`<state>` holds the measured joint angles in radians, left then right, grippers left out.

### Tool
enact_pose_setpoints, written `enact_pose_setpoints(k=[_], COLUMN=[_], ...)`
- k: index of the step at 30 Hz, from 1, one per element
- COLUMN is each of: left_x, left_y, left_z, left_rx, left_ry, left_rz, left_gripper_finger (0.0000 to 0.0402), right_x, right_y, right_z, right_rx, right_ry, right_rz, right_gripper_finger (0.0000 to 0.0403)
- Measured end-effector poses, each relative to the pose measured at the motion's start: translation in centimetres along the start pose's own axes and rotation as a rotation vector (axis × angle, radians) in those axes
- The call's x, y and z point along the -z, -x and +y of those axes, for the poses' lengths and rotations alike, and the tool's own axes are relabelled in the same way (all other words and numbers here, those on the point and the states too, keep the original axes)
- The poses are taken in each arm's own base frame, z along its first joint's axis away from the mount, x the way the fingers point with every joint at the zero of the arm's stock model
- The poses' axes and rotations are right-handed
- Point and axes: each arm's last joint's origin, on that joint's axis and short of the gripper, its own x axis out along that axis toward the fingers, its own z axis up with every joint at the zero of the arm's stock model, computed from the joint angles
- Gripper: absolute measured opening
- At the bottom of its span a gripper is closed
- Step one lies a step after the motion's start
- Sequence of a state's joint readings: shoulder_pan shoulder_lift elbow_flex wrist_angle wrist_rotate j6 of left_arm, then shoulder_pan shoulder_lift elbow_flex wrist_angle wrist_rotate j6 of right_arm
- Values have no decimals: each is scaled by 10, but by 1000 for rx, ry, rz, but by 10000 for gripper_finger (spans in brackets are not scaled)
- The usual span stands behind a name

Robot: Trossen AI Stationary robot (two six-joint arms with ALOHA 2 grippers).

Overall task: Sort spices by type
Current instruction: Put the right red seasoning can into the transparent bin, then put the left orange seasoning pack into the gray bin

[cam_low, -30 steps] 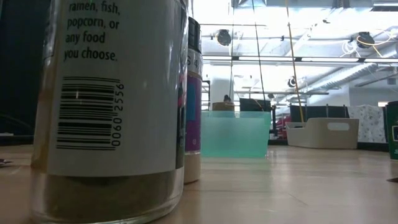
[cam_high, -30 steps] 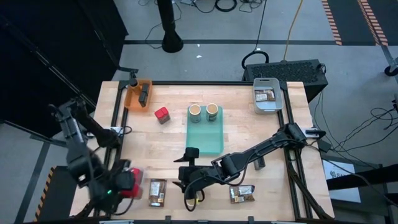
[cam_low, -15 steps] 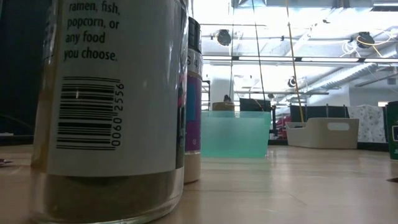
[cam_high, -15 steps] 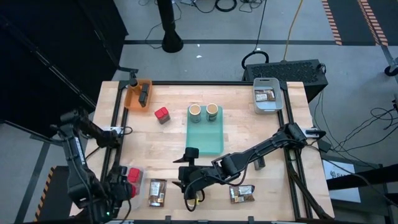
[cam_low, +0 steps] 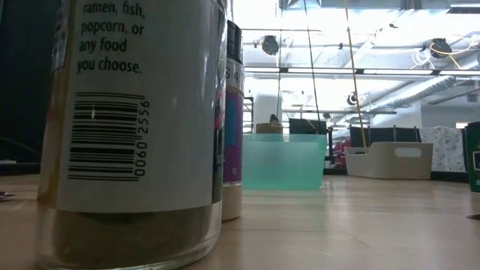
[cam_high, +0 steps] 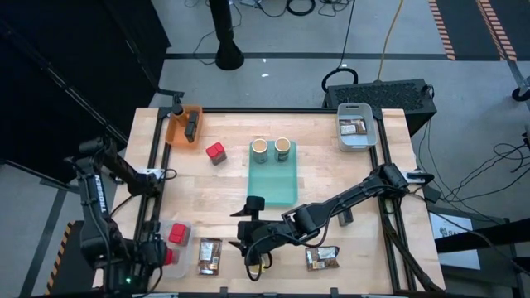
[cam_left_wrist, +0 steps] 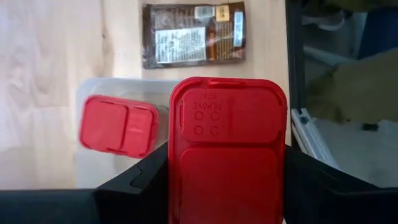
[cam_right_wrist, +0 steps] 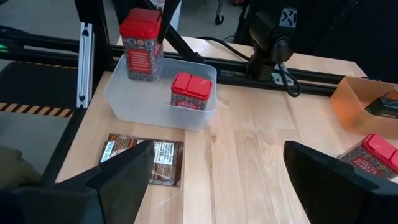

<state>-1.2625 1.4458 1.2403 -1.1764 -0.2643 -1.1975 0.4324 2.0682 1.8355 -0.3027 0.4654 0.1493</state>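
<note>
1. Red tin (cam_left_wrist: pixel 227 155) clamped in left gripper (cam_left_wrist: pixel 227 186), hanging over clear tray (cam_right_wrist: pixel 130 93).
2. Just beyond it, second red tin (cam_left_wrist: pixel 118 124) sits inside; lower squarely beside it, then release.
3. Farther off, right gripper (cam_right_wrist: pixel 214 180) open, empty, near brown packet (cam_right_wrist: pixel 144 158).

arms: dark, jointed | left arm (cam_high: pixel 98 192): white lettering | right arm (cam_high: pixel 356 193): black cabling

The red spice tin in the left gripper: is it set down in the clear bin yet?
Not yet. The left gripper holds the red tin upright above the clear bin, beside another red tin already inside.
</note>
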Motion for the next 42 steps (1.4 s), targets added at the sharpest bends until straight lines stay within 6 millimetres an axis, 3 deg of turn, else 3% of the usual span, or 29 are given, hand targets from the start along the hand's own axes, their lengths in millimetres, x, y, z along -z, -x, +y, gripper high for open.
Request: enact_pose_setpoints(k=[21,31,36,42], left_x=[11,8,8,8], left_y=[-56,-57,-57,-57], left_z=[5,4,4,4], left_rx=[64,89,87,94], left_ry=[47,63,62,62], left_rz=[-5,-16,-14,7], left_gripper_finger=[217,220,277,288], right_x=[0,0,1,1], right_y=[0,0,0,0], right_z=[0,-1,-1,-1], right_rx=[1,1,2,2], right_ry=[4,5,6,8], right_rz=[2,3,6,9], right_gripper_finger=[341,341,341,341])
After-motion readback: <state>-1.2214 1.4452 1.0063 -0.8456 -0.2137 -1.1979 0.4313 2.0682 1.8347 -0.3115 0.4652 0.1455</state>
